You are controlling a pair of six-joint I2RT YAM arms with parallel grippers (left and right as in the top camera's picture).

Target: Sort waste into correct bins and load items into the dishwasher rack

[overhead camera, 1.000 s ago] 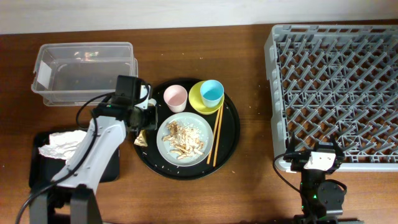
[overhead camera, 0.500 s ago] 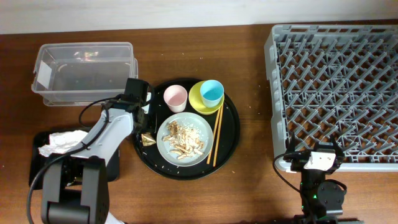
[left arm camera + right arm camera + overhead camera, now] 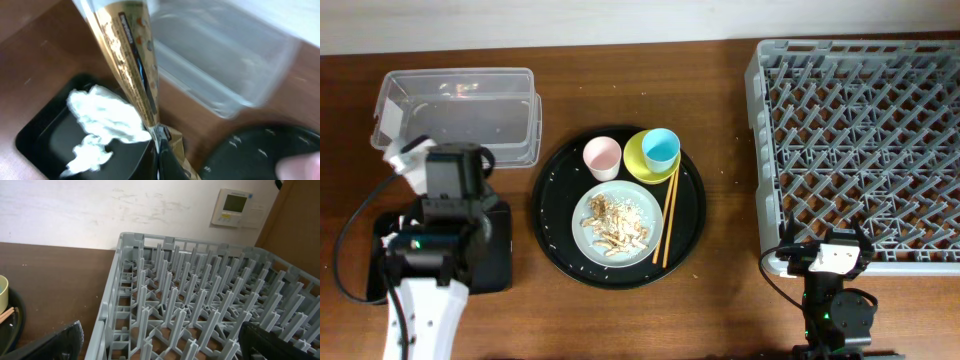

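Note:
My left gripper (image 3: 161,150) is shut on the small brown-gold wrapper (image 3: 132,65). It holds the wrapper above the right edge of the shallow black tray (image 3: 40,135), where the white napkin (image 3: 102,120) lies. The clear tub (image 3: 455,115) stands just beyond. The pink cup (image 3: 602,157), the blue cup (image 3: 661,149) inside the yellow bowl (image 3: 635,162), the grey plate (image 3: 645,205) with food scraps (image 3: 615,228) and the chopsticks (image 3: 669,215) rest on the round black tray (image 3: 555,195). My right gripper (image 3: 167,342) is open and empty at the front edge of the grey rack (image 3: 860,150).
The left arm (image 3: 455,185) covers most of the shallow black tray (image 3: 500,265) in the overhead view. Crumbs lie on the round tray. Bare wood table shows between the round tray and the rack (image 3: 190,305).
My left arm has swung left from the round tray to above the shallow black tray, carrying the wrapper off the round tray's left side. The right arm has not moved.

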